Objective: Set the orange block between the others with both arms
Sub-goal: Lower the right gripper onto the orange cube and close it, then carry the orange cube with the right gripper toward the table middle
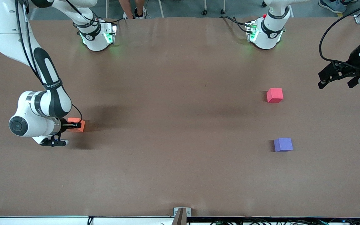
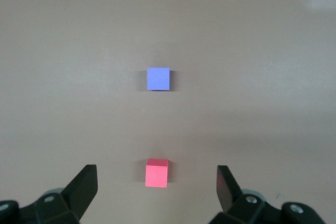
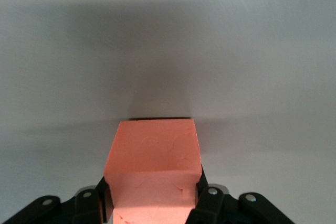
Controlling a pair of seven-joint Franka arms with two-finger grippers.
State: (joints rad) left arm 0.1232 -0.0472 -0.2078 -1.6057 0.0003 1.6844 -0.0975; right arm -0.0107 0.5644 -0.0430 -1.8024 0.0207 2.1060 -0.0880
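A brown table [image 1: 173, 125] carries 3 small cubes. The orange block [image 1: 77, 124] sits on it toward the right arm's end. The other 2 lie well apart from it toward the left arm's end (both the same size as the orange one): a pinkish-red cube [image 1: 274, 95] and, nearer the front camera, a purple-blue cube [image 1: 283, 144], with bare tabletop between them. The 2 arm bases stand along the table's upper edge.

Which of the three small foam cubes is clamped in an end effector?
The small matte orange foam cube, at the right arm's end of the table, clamped by the right end effector. The pinkish-red cube and purple-blue cube sit untouched.
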